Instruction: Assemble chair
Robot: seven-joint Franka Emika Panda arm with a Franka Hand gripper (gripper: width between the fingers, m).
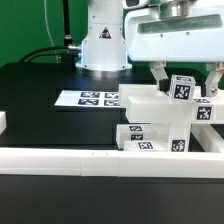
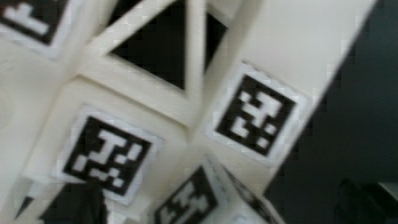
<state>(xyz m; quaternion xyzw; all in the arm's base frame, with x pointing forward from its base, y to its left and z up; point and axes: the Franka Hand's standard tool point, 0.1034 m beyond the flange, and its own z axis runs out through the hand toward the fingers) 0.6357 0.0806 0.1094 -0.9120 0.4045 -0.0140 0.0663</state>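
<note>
the chair (image 1: pixel 150 100) stands half built on the exterior view's right side of the black table (image 1: pixel 40 90), a stack of blocky white parts with black-and-white square tags on their near faces. a lower block sits just behind the rail, a wider slab rests on it, and a small tagged upright piece (image 1: pixel 182 88) rises from the top at the right. in the wrist view the chair (image 2: pixel 187 115) fills nearly the whole picture: white bars crossing as an x-brace over a dark gap, and several tags on tilted white faces, all rather blurred.

the gripper (image 1: pixel 186 87) hangs over the top of the stack with its two fingers (image 1: pixel 158 76) down on either side of the upright piece. the jaws stand wide, a gap shows between the right finger and the piece, the left finger is close to it, and nothing is grasped.

the long white rail (image 1: pixel 60 160) runs across the near edge of the table, just in front of the chair. the marker board (image 1: pixel 85 98) lies flat to the left of the stack, close to it. the arm's white base (image 1: pixel 103 45) stands at the far side, before a green backdrop (image 1: pixel 30 25). a white bit (image 1: pixel 3 122) shows at the far left edge, cut off by the frame.
</note>
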